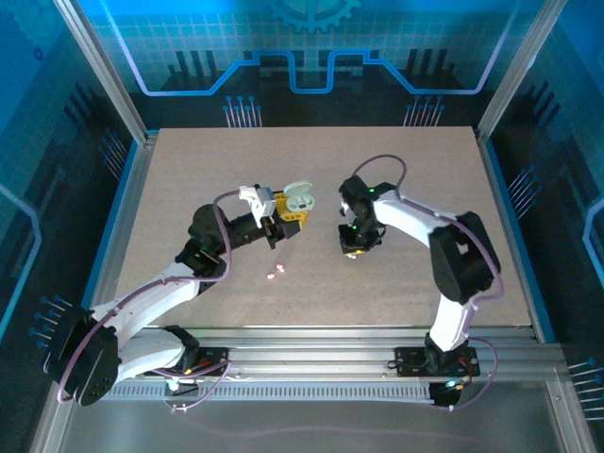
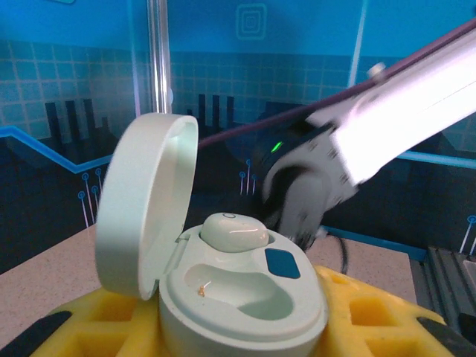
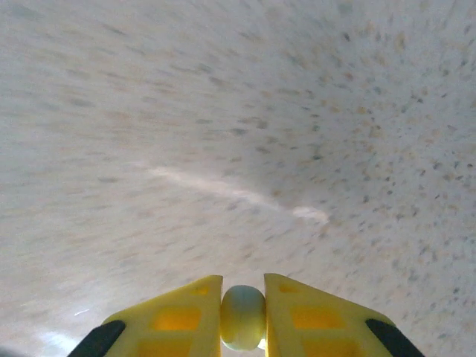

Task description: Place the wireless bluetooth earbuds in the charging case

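My left gripper (image 2: 242, 331) is shut on a mint green charging case (image 2: 297, 316), gripping it between its yellow fingers (image 2: 372, 312). The case's lid (image 2: 145, 216) stands open to the left. One mint earbud (image 2: 234, 232) sits in the far slot, and the near slot (image 2: 238, 294) is empty. From above, the case (image 1: 297, 200) is mid-table with my left gripper (image 1: 286, 213) around it. My right gripper (image 1: 354, 247) is to its right. At the wrist, the right gripper (image 3: 243, 312) is shut on a second mint earbud (image 3: 243, 318), just above the table.
Two tiny pale pink glints of light (image 1: 276, 274) lie on the speckled table (image 1: 189, 170) in front of the left gripper. My right arm (image 2: 372, 141) crosses behind the case, blurred. Metal frame posts and blue walls ring the table.
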{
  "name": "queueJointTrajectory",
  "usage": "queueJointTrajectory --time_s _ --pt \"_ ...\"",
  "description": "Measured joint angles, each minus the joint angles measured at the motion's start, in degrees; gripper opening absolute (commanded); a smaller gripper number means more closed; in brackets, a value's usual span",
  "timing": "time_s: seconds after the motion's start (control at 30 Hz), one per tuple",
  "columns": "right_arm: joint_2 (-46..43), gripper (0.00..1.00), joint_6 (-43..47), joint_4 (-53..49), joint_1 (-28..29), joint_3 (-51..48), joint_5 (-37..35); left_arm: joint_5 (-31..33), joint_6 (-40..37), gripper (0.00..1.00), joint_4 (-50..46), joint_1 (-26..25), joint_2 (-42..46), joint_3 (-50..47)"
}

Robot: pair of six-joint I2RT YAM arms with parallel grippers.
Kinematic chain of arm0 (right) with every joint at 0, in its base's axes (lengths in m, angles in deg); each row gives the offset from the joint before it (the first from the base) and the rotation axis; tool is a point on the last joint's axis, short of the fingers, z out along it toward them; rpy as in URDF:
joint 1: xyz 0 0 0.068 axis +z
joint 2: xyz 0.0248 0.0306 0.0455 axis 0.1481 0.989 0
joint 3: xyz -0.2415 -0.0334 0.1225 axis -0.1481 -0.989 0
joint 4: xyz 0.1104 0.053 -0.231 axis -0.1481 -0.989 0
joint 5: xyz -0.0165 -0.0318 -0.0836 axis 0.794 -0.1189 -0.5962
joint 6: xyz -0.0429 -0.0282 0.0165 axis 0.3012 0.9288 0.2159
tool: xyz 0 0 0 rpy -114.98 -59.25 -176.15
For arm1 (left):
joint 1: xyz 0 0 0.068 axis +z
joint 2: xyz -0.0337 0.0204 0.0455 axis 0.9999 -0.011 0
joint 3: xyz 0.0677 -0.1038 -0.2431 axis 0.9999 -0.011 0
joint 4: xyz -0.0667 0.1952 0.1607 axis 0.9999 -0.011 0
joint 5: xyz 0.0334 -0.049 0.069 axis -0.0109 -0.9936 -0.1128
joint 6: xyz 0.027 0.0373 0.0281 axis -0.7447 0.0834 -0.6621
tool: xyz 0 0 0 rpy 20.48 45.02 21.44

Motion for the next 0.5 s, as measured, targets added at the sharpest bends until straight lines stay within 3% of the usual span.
queueJointTrajectory --time_s 0.23,0.5 --pt "-16.57 0.2 -3.1 4.76 -7.32 0.63 19.37 3.41 -1.11 0.26 -0.07 0.0 -0.2 0.0" --pt "-18.18 0.2 -9.14 12.11 -8.44 1.88 42.71 6.97 -2.14 0.27 0.02 0.0 -2.25 0.0"
